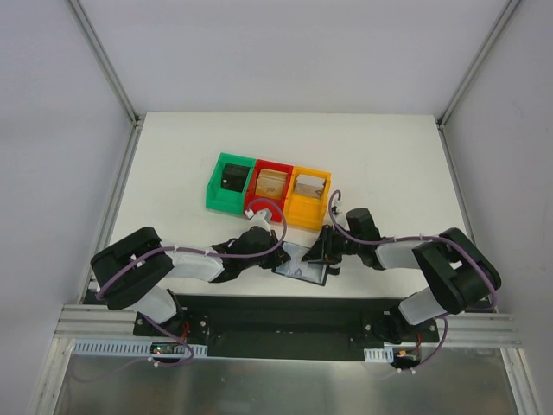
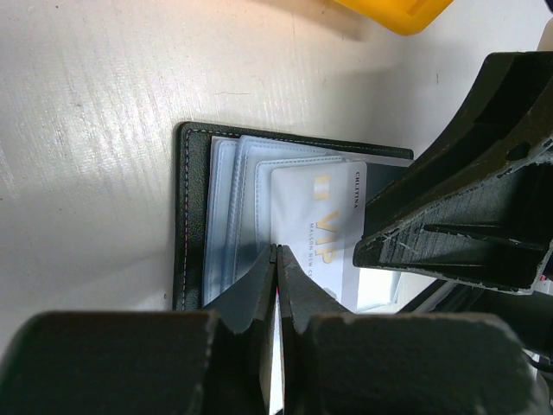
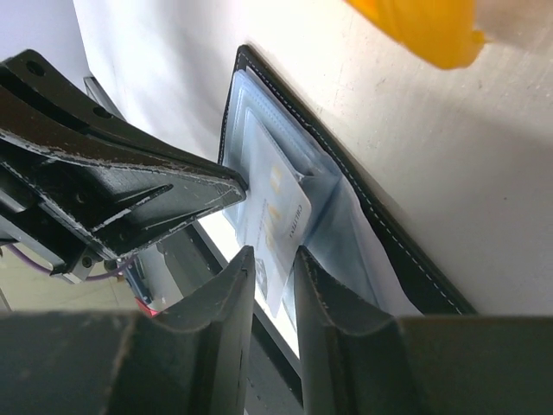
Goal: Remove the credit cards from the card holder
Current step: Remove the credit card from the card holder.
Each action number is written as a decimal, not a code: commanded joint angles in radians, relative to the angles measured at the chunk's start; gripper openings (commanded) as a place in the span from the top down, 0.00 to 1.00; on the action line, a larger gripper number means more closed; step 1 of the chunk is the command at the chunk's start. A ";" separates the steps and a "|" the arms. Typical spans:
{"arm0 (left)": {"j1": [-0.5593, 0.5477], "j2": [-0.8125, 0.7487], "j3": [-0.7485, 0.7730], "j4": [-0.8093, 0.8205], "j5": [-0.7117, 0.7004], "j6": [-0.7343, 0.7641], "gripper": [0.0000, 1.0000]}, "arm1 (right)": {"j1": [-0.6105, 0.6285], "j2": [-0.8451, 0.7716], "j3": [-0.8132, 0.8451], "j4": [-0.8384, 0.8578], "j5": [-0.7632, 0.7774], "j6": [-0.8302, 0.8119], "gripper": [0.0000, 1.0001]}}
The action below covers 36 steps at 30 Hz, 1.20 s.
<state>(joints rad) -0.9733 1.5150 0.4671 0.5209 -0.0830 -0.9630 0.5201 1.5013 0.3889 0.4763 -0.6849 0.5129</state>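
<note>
The small flat black bifold card holder (image 1: 304, 263) lies open on the white table (image 1: 173, 156), near the table's front edge and just in front of the red and yellow bins of a row of three small plastic bins, with both arms reaching in to it from either side. The green plastic bin (image 1: 226, 181) on the left holds a dark block, the red plastic bin (image 1: 270, 184) in the middle and the yellow plastic bin (image 1: 308, 194) on the right each hold something tan that is too small to make out. Inside the open holder, clear bluish plastic sleeves overlap like steps, and a white card with gold "VIP" lettering (image 2: 315, 226) lies on top of them, most of its face showing. The left fingers (image 2: 268, 278) are pressed together with nothing between them, their tips resting down on the sleeves just beside the card's edge. The right fingers (image 3: 251, 268) stand a little apart, reaching in from the opposite side with their tips over the near edge of the white card; the card shows through the gap between them, and I cannot tell whether either pad touches it. The two pairs of fingers are close together over the holder's inner face, apart from each other.
</note>
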 commanded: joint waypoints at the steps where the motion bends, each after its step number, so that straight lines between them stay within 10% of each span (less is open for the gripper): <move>1: 0.008 0.039 -0.021 -0.108 -0.024 0.003 1.00 | -0.005 0.014 -0.013 0.116 -0.004 0.056 0.75; 19: 0.010 0.019 -0.048 -0.108 -0.046 -0.028 1.00 | -0.022 0.025 -0.051 0.183 -0.007 0.093 0.99; 36: 0.008 -0.009 -0.091 -0.128 -0.096 -0.092 1.00 | -0.058 -0.045 -0.088 0.101 -0.018 0.033 0.99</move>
<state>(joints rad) -0.9733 1.4982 0.4206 0.5514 -0.1246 -1.0653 0.4740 1.5074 0.3126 0.6094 -0.6956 0.5869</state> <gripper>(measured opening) 0.002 0.011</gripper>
